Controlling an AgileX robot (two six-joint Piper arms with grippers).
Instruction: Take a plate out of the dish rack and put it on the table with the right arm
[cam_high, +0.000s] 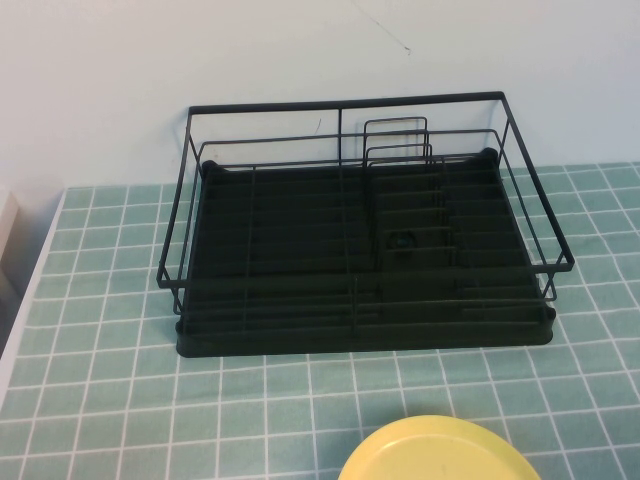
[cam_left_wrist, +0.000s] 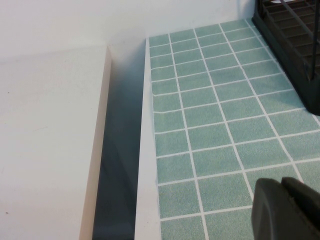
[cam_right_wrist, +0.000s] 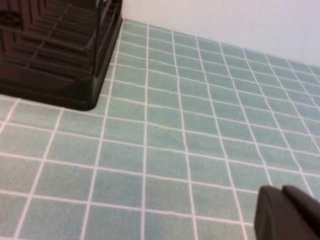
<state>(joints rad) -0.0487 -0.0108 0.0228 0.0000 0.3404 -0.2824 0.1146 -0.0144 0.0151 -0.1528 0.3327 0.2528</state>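
Note:
The pale-yellow plate (cam_high: 437, 452) shows at the near edge of the high view, in front of the dish rack and cut off by the frame. The black wire dish rack (cam_high: 365, 338) stands on the green-tiled table (cam_high: 100, 300) against the wall, with no dishes in it. Neither arm shows in the high view. My right gripper (cam_right_wrist: 282, 189) is shut and holds nothing; it hovers over bare tiles, away from the rack's corner (cam_right_wrist: 55, 55). My left gripper (cam_left_wrist: 281, 181) is also shut and holds nothing, above tiles near the table's left edge, with the rack (cam_left_wrist: 295, 45) further off.
A white ledge (cam_left_wrist: 45, 140) runs beside the table's left edge, with a dark gap (cam_left_wrist: 117, 165) between them. A white wall (cam_high: 300, 50) rises behind the rack. Upright wire dividers (cam_high: 397, 150) stand in the rack's back right part.

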